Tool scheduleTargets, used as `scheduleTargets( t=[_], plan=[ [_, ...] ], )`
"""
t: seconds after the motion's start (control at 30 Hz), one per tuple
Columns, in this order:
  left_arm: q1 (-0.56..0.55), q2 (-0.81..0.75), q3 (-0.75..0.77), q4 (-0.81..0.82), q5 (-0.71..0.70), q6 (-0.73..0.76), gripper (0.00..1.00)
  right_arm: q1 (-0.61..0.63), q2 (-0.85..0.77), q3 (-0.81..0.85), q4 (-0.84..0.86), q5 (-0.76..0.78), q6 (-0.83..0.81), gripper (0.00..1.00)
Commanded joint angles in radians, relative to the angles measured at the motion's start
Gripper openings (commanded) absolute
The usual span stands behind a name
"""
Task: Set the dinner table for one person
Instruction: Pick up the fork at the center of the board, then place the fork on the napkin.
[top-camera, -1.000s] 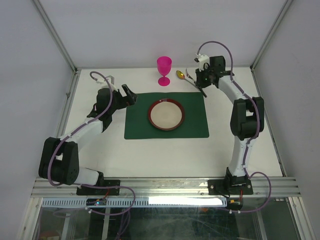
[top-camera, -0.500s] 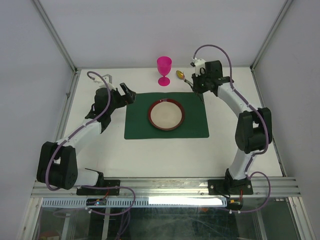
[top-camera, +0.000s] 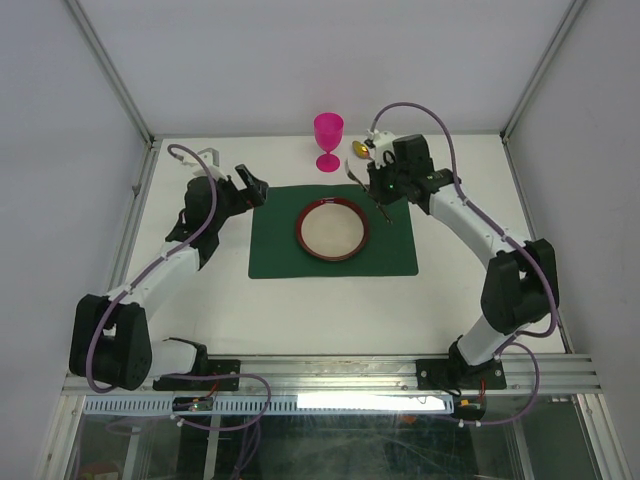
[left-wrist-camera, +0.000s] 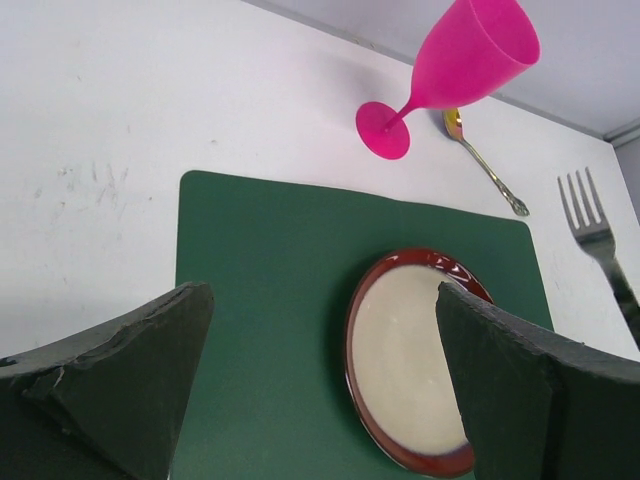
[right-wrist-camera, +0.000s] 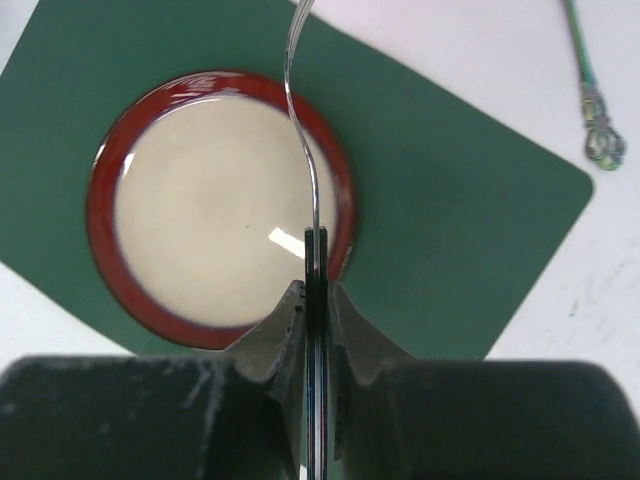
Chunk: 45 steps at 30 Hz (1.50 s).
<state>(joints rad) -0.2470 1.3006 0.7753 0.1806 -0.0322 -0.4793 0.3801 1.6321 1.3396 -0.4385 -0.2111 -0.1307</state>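
Green placemat (top-camera: 400, 255) lies mid-way across the white tabletop (top-camera: 300, 310), which spreads beneath both arms out to its framed edges, and a red-rimmed plate (top-camera: 301, 232) sits at the mat's centre. The right end effector (right-wrist-camera: 316, 300) is clamped on the handle of a fork (right-wrist-camera: 316, 248), held over the plate's right rim. The fork's long axis runs roughly near-to-far, tines toward the far edge. From there the bare strip of mat beside the plate lies just toward the right edge, but a sideways shift the other way, across the plate, looks like the coming move. The left end effector (left-wrist-camera: 325, 370) hovers toward the left edge, fingers wide apart and holding nothing, the farther of the two. A pink goblet (top-camera: 328, 135) and gold spoon (top-camera: 358, 150) sit by the far edge.
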Motion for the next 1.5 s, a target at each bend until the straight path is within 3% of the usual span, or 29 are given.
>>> scheduleTargets(
  t=[0.0,0.2,0.6,1.17,1.47],
  plan=[
    [0.007,-0.063,0.002,-0.007,-0.063,0.03,0.99,0.056,-0.061,-0.006,0.024,0.039,0.075,0.0],
    [0.008,-0.102,-0.008,-0.03,-0.103,0.038,0.99,0.178,-0.017,0.035,0.016,0.072,0.133,0.0],
    [0.008,-0.161,-0.02,-0.08,-0.172,0.057,0.99,0.411,0.243,0.284,-0.007,0.168,0.235,0.0],
    [0.014,-0.369,-0.054,-0.244,-0.565,-0.042,0.99,0.487,0.444,0.47,0.013,0.31,0.412,0.0],
    [0.014,-0.422,-0.079,-0.259,-0.606,-0.074,0.99,0.493,0.527,0.525,-0.003,0.427,0.507,0.0]
  ],
)
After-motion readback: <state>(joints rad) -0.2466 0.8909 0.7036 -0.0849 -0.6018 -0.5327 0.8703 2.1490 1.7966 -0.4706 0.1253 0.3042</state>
